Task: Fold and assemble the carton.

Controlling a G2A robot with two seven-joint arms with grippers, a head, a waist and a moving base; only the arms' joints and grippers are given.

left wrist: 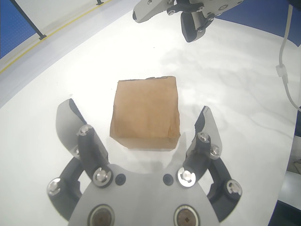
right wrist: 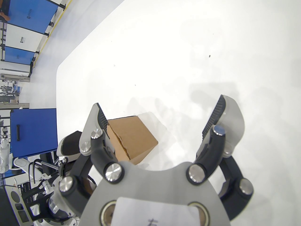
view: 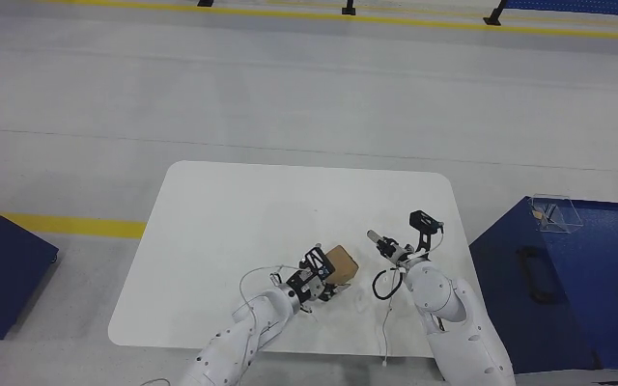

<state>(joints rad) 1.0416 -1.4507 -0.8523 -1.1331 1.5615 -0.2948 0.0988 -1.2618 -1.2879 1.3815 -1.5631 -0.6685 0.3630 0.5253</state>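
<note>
— What is the left claw (left wrist: 138,105) doing?

— It is spread wide and grips nothing. Its two fingers (left wrist: 68,118) stand one on each side of the carton (left wrist: 144,111), with a bare gap between each finger and the cardboard.

— And the arm behind it?

— The left arm (view: 246,333) lies low and stretched out, with the wrist pointed straight at the carton's near face.

— The right claw (right wrist: 160,101)?

— Also wide open and empty. It hangs in the air past the carton's far side, clear of it, with its tips turned back toward the carton. One finger partly covers the carton's edge in the right wrist view, but the left wrist view shows open space between them.

— The right arm (view: 454,309)?

— It is bent at the elbow, and the forearm angles in toward the carton from the side opposite the left arm. A white cable (left wrist: 283,71) hangs loose along it.

— The carton itself?

— It is a brown box with its faces closed up. It sits flat on the white table (view: 270,203) between the two claws. One seam along its edge looks rough. The table's near edge is closer to the carton than its far edge.
</note>
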